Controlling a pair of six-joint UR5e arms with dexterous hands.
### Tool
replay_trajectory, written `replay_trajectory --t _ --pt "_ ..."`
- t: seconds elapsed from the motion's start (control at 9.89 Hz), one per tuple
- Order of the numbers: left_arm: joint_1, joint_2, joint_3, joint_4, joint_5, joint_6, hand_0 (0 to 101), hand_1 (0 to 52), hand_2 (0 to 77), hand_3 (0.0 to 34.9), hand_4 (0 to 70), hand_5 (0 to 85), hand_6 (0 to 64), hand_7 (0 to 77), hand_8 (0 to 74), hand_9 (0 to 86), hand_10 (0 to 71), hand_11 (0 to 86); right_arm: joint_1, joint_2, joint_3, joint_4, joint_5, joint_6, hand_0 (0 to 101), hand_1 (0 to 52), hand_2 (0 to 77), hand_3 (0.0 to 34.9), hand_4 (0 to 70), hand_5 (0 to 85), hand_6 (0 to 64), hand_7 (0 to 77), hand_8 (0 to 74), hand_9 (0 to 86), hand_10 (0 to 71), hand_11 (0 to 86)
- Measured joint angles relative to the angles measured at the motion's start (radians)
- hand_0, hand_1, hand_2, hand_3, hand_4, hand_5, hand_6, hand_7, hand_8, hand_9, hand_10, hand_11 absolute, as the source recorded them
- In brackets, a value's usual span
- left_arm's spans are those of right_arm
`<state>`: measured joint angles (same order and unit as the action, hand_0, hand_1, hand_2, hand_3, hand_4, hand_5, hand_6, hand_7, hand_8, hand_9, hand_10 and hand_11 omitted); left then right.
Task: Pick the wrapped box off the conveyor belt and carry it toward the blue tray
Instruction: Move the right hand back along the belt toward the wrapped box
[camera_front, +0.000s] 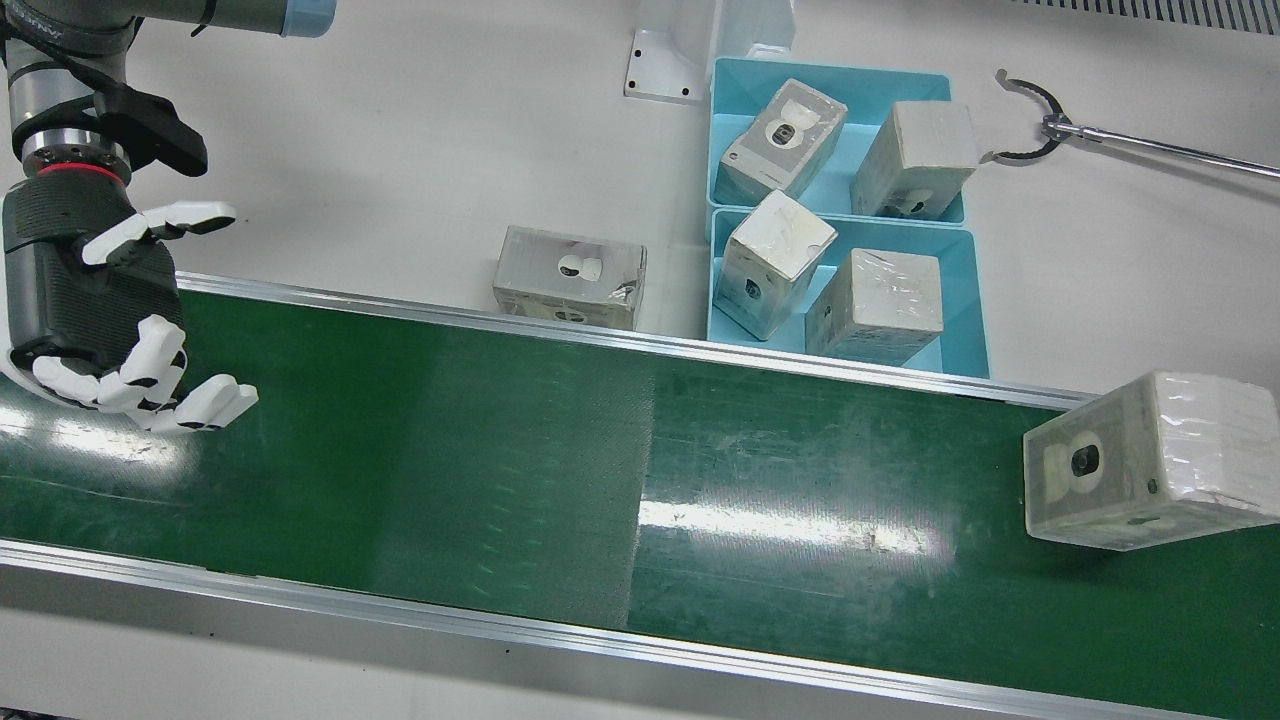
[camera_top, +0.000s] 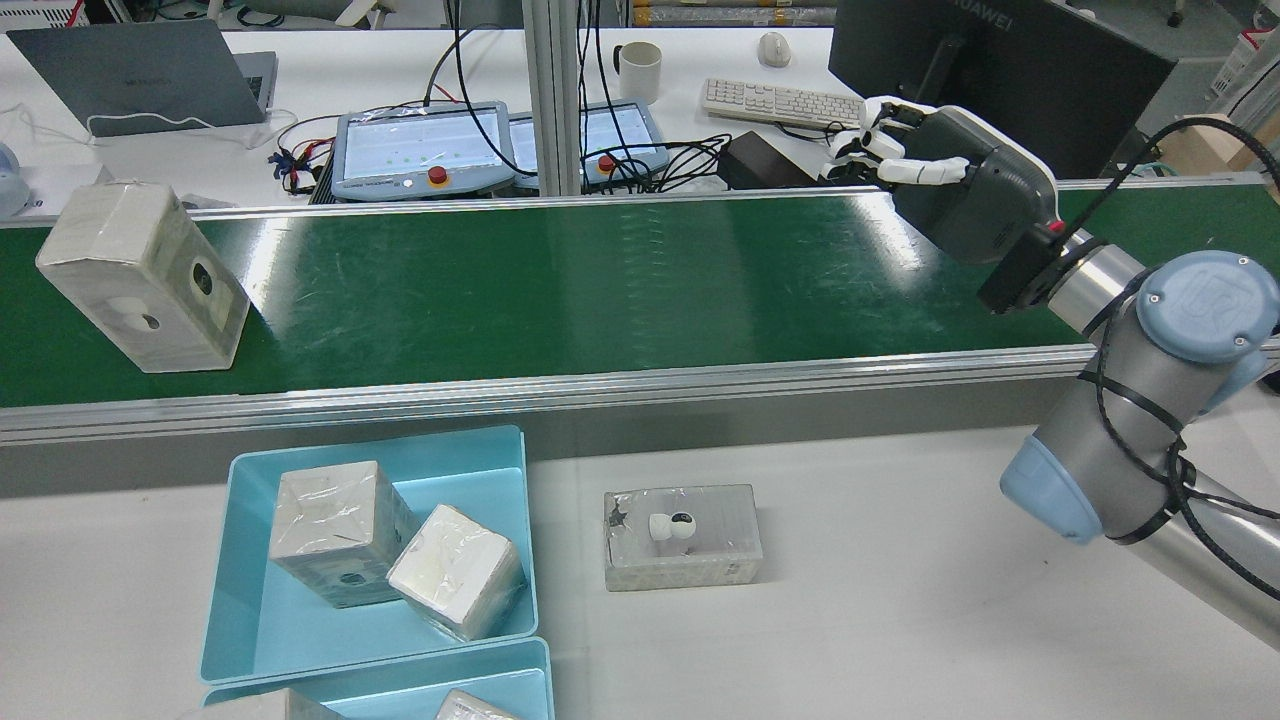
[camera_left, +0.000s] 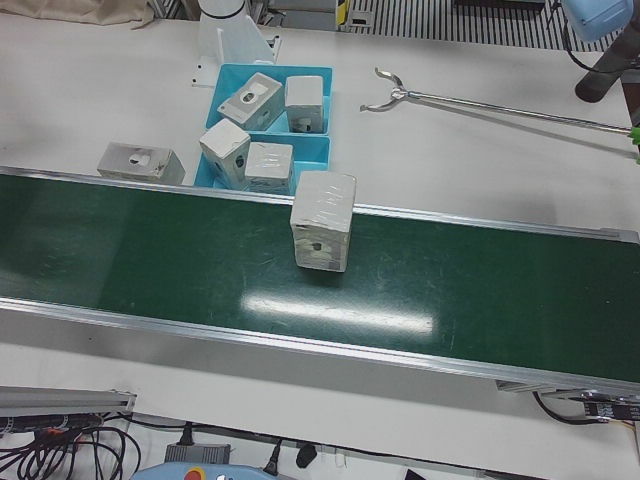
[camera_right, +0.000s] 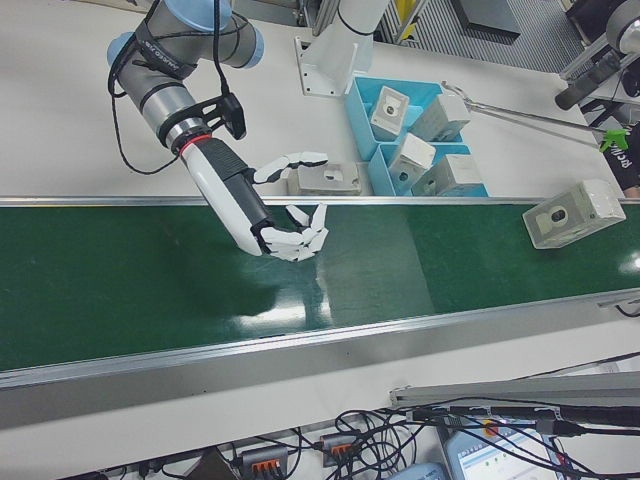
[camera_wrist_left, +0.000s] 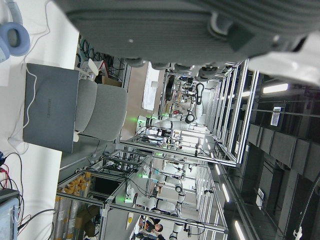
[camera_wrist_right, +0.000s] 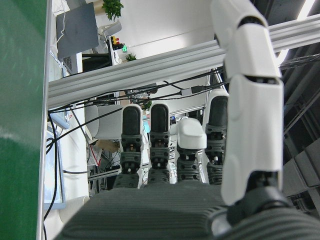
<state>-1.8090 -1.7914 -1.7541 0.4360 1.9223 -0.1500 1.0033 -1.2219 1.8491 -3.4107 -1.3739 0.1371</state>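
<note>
A wrapped box (camera_front: 1150, 460) with a round camera picture stands on the green conveyor belt (camera_front: 520, 450) at the front view's right end. It also shows in the rear view (camera_top: 140, 275), left-front view (camera_left: 323, 220) and right-front view (camera_right: 578, 213). Two blue trays (camera_front: 965, 310) beside the belt hold several wrapped boxes; the rear view (camera_top: 470, 480) shows them too. My right hand (camera_front: 110, 300) is open and empty above the belt's other end, far from the box; it also shows in the rear view (camera_top: 950, 190) and right-front view (camera_right: 255, 205). Of my left hand only the palm (camera_wrist_left: 200, 25) shows.
Another wrapped box (camera_front: 570, 278) lies flat on the white table beside the belt and trays. A long metal grabber tool (camera_front: 1030, 125) lies beyond the trays. A white bracket (camera_front: 665, 65) stands behind them. A laptop (camera_top: 150, 75), control pendants and a monitor sit across the belt.
</note>
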Motion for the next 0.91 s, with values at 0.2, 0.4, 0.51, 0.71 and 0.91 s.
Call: replay_trajectory --t 0.2,0.4,0.51,0.71,0.91 --pt "0.000 0.000 0.000 0.000 0.000 0.000 0 0.0 1.1 0.0 0.0 1.1 0.0 0.5 0.5 0.0 0.5 0.0 0.000 0.018 0.003 -0.001 0.013 -0.024 50 12.5 21.3 0.3 42.5 42.5 48.0 70.4 32.2 43.6 25.6 40.9" --pt "0.000 0.000 0.000 0.000 0.000 0.000 0 0.0 0.5 0.0 0.0 1.1 0.0 0.5 0.5 0.0 0.5 0.0 -0.003 0.023 0.011 -0.003 0.042 -0.063 53 16.4 22.9 0.5 34.4 38.7 43.6 66.0 26.2 37.1 25.6 37.6" --pt "0.000 0.000 0.000 0.000 0.000 0.000 0 0.0 0.5 0.0 0.0 1.1 0.0 0.5 0.5 0.0 0.5 0.0 -0.009 0.024 0.012 -0.003 0.050 -0.088 53 20.7 22.4 0.4 31.1 36.0 33.3 52.9 19.1 29.5 18.5 28.4" --pt "0.000 0.000 0.000 0.000 0.000 0.000 0 0.0 1.1 0.0 0.0 1.1 0.0 0.5 0.5 0.0 0.5 0.0 -0.041 0.028 0.002 -0.002 0.058 -0.125 54 20.7 22.4 0.5 24.0 29.5 26.2 46.4 13.1 21.8 11.4 19.6" --pt "0.000 0.000 0.000 0.000 0.000 0.000 0 0.0 0.5 0.0 0.0 1.1 0.0 0.5 0.5 0.0 0.5 0.0 -0.087 0.051 -0.005 -0.007 0.075 -0.136 54 21.3 17.5 1.5 10.9 18.5 9.3 24.5 1.6 6.5 3.3 6.5"
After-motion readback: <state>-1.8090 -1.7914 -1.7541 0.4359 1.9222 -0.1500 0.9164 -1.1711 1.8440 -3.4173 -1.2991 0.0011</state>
